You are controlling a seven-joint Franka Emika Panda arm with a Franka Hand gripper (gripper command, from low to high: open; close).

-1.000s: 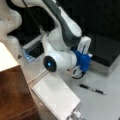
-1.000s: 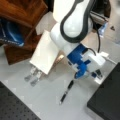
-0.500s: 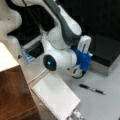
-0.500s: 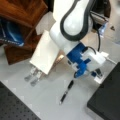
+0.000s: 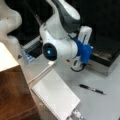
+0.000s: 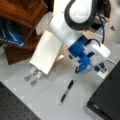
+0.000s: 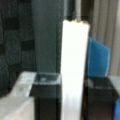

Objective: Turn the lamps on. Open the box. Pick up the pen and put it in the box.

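One pen (image 6: 66, 91), lying on the table at lower centre, apart below my gripper (image 6: 101, 68). One box (image 6: 107, 100), lower right. Finger spread: cannot tell.

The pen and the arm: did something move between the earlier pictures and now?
The arm visibly moved. The pen lies on the table in both front views as before, untouched. The arm has risen higher above it, and the box keeps its place, lid partly raised. The end effector's fingertips do not show clearly.
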